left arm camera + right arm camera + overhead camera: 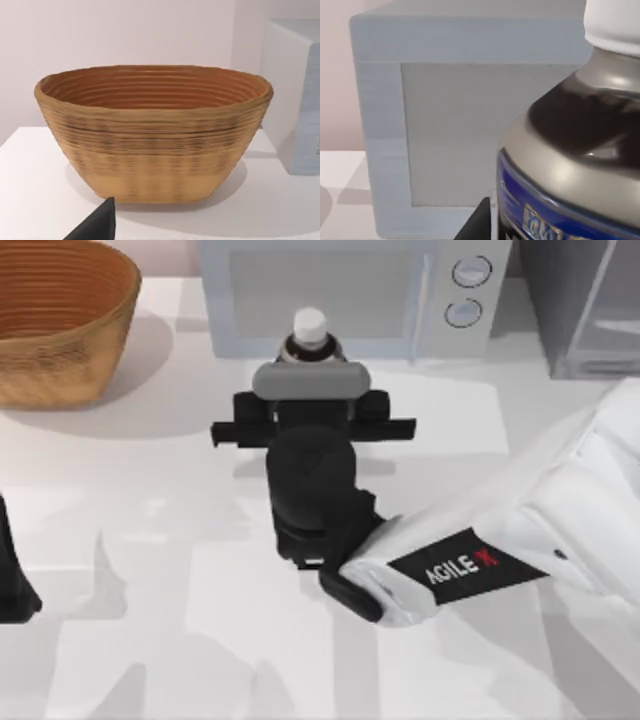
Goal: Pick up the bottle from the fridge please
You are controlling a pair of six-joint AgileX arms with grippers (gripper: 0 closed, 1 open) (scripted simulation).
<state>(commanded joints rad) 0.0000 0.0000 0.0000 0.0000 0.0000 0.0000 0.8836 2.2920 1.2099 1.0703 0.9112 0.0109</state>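
So right gripper (308, 390) is around the bottle (309, 332) under its cap; microwave (320, 290) at 12 o'clock, basket (60, 320) at 10, fridge (585, 305) cut off at 2.

- The bottle (570, 165) is showing a white cap, a dark glossy body and a blue label band with pale markings.
- The woven basket (155, 135) is glowing tan outside, with ridged bands, and orange-brown inside.
- The microwave (320, 295) is looking light blue-grey, with two pale round knobs.
- The fridge (585, 310) is showing grey.
- The desk (150, 540) is gleaming white.
- The right arm is wearing white casing with a black "AGILE X" label, the X in red.
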